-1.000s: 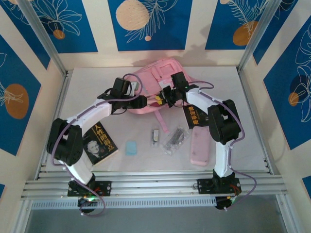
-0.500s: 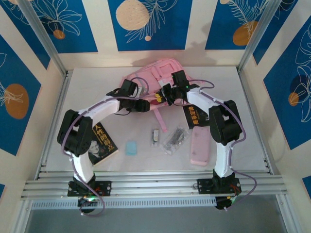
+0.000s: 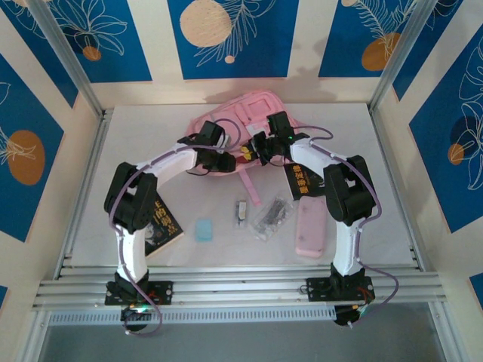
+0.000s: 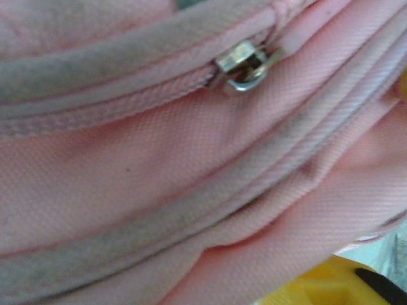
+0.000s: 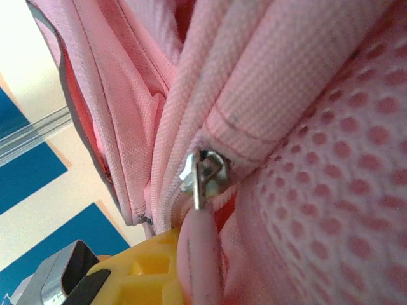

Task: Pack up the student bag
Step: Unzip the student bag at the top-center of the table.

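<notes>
Lying at the table's far middle, the student bag [image 3: 240, 121] has both arms at its near edge: the right gripper [image 3: 254, 148] pinches the zipper pull [image 5: 198, 251], probably to open it, while the left gripper [image 3: 226, 161] crowds the fabric, grip unreadable.

Left arm [image 3: 170, 161] and right arm [image 3: 306, 172] bend inward, jaws close together.

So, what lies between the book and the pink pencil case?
In the top view: a pale blue square, a small white object and a clear packet.
</notes>
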Controlling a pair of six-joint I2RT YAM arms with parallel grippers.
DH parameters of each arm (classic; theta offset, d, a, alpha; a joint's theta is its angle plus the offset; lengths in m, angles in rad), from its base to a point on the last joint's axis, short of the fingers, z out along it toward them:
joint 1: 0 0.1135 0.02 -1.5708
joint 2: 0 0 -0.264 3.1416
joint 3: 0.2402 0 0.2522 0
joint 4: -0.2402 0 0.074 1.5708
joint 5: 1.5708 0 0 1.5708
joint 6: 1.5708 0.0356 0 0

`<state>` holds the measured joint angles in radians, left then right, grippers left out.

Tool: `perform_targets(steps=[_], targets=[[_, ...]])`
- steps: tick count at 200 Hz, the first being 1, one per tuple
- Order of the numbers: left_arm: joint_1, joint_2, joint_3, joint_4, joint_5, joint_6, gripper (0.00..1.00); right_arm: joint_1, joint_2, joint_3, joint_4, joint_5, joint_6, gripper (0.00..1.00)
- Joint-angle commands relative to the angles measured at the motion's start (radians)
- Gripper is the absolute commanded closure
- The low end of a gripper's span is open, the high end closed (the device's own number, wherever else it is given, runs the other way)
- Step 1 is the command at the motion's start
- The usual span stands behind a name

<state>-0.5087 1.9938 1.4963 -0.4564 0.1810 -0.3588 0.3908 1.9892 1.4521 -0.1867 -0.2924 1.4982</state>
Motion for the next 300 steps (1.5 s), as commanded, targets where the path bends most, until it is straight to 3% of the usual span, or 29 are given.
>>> perform_targets(steps=[1, 17, 38, 56, 70, 88, 122, 141, 169, 182, 202, 250, 300], targets=[[-0.010, 0.025, 0.023, 0.016, -0.031, 0.049, 0.63, -0.007, -0.061, 0.013, 0.140, -0.052, 0.007, 1.00], [-0.010, 0.023, 0.023, 0.012, -0.062, 0.087, 0.68, -0.010, -0.055, 0.013, 0.150, -0.063, 0.012, 1.00], [-0.010, 0.010, 0.019, 0.018, -0.080, 0.133, 0.83, -0.013, -0.052, 0.007, 0.160, -0.071, 0.014, 1.00], [-0.010, 0.012, 0.026, 0.019, -0.050, 0.164, 0.84, -0.017, -0.052, -0.007, 0.171, -0.075, 0.019, 1.00], [-0.010, 0.018, 0.036, 0.010, -0.026, 0.186, 0.75, -0.021, -0.053, -0.013, 0.176, -0.076, 0.022, 1.00], [-0.008, 0.026, 0.051, -0.018, -0.039, 0.208, 0.45, -0.023, -0.055, -0.016, 0.177, -0.080, 0.018, 1.00], [-0.001, 0.057, 0.082, -0.015, -0.050, 0.221, 0.41, -0.026, -0.057, -0.022, 0.190, -0.086, 0.019, 1.00], [0.001, 0.077, 0.109, -0.013, -0.046, 0.237, 0.49, -0.026, -0.058, -0.027, 0.199, -0.092, 0.023, 1.00], [0.001, 0.089, 0.123, -0.029, -0.066, 0.278, 0.87, -0.032, -0.065, -0.039, 0.206, -0.092, 0.018, 1.00], [0.001, 0.085, 0.120, -0.047, -0.070, 0.293, 1.00, -0.038, -0.068, -0.045, 0.207, -0.088, 0.012, 1.00], [0.001, 0.061, 0.101, -0.075, -0.102, 0.299, 1.00, -0.048, -0.077, -0.051, 0.191, -0.073, -0.022, 1.00], [0.052, 0.033, 0.081, -0.257, -0.307, 0.280, 1.00, -0.098, -0.098, -0.079, 0.148, -0.057, -0.084, 1.00], [0.157, -0.037, 0.027, -0.315, -0.331, 0.269, 1.00, -0.130, -0.107, -0.065, 0.101, -0.036, -0.142, 1.00]])
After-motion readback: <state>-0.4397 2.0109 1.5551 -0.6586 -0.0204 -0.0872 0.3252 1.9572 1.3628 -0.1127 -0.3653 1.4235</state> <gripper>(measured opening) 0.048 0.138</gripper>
